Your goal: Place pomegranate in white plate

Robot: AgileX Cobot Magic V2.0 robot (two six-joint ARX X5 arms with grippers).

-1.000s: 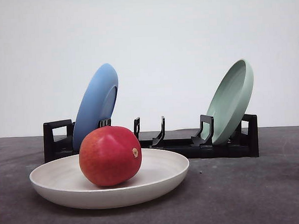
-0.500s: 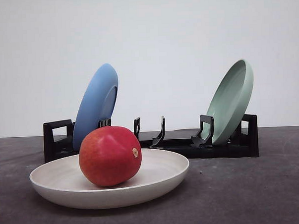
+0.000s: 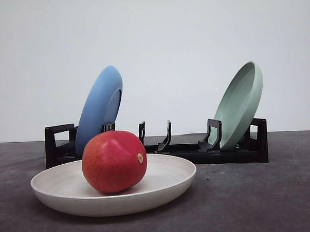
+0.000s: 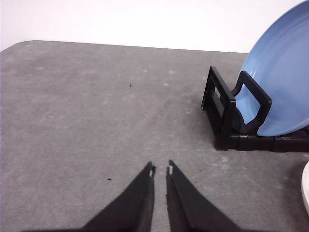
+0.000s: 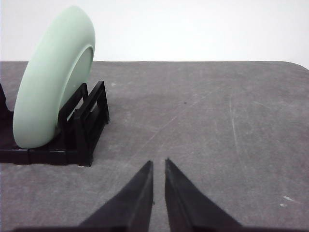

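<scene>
The pomegranate [image 3: 114, 161] sits inside the white plate [image 3: 168, 190], resting on the plate's floor left of its centre, with its small tan stem nub turned toward the right. The plate lies flat on the dark grey table [image 3: 262, 204], nearest the front camera. Just behind the plate stands a black dish rack [image 3: 183, 148], running across the table. A blue plate [image 3: 99, 108] leans in the rack's left end, directly behind the pomegranate, tilted toward the right. A pale green plate [image 3: 240, 104] leans in the rack's right end, well apart from the white plate, its hollow face turned left.

In the left wrist view, the left gripper [image 4: 160, 169] hangs over bare table with its two dark fingers drawn almost together, only a thin slit between the tips and nothing between them; the blue plate and rack end lie beyond it. In the right wrist view, the right gripper [image 5: 159, 163] looks the same, fingers nearly closed on nothing, with the green plate and rack end farther off.
</scene>
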